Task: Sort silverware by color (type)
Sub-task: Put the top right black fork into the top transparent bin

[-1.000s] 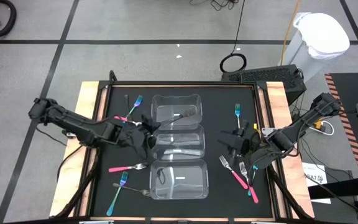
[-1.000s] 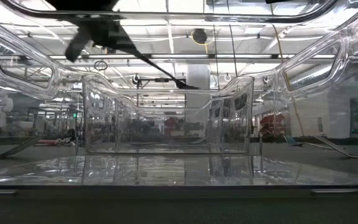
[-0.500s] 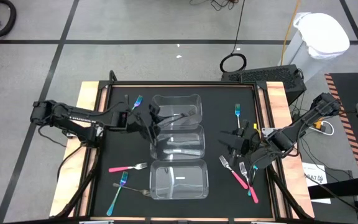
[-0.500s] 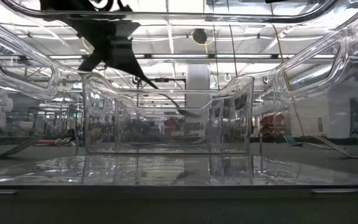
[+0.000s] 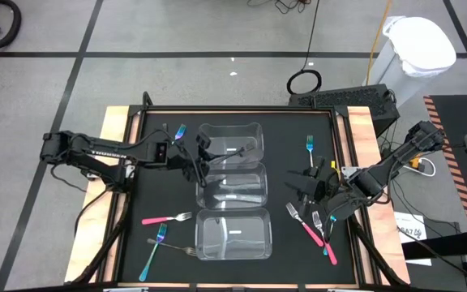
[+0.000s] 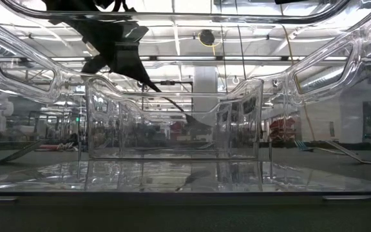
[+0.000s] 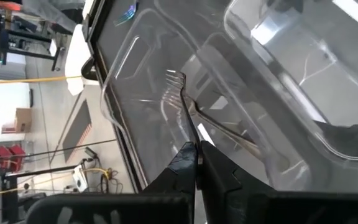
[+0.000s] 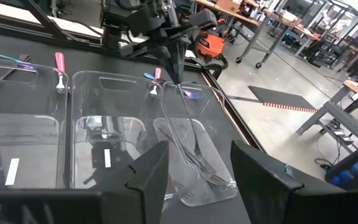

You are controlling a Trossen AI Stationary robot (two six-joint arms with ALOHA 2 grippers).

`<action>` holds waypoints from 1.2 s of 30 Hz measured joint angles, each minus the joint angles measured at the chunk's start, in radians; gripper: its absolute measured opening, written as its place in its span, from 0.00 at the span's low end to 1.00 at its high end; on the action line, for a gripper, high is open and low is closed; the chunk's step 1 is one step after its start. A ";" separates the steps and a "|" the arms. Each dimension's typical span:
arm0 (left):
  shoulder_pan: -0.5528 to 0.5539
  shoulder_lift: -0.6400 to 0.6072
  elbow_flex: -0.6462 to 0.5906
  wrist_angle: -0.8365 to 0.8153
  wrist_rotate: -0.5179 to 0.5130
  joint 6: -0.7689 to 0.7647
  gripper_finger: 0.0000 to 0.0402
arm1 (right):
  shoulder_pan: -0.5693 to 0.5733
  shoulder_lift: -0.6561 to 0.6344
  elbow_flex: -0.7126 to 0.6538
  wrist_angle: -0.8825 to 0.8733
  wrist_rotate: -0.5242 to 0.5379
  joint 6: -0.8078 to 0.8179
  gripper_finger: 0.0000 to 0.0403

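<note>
My left pincer (image 5: 202,156) is clamped on a grey fork (image 7: 180,99), dangling it tines-down into the far bin (image 5: 230,139). My right pincer (image 5: 306,185) waits with fingers apart, right of the bins, near loose forks (image 5: 313,221) on the counter (image 5: 282,138).

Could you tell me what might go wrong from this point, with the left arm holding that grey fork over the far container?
1. The left gripper, shut on the grey fork by the very end of its handle, has it slanting tines-down into the far container; on release it might tip against the wall or bounce out.
2. Pressing lower could nudge this light clear container.
3. The right gripper waits open above forks on the mat.
</note>
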 joint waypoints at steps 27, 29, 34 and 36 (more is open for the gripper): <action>0.040 0.155 0.000 0.101 -0.064 0.121 0.10 | 0.000 0.000 0.000 -0.001 -0.002 -0.052 0.41; 0.041 0.155 0.000 0.101 -0.078 0.118 0.16 | 0.000 0.000 0.000 0.011 -0.002 -0.064 0.41; 0.041 0.154 0.000 0.117 -0.173 0.070 0.36 | 0.000 0.000 0.000 0.023 -0.001 -0.082 0.41; 0.040 0.154 0.000 0.121 -0.233 0.047 0.43 | 0.000 0.000 0.000 0.023 -0.001 -0.085 0.41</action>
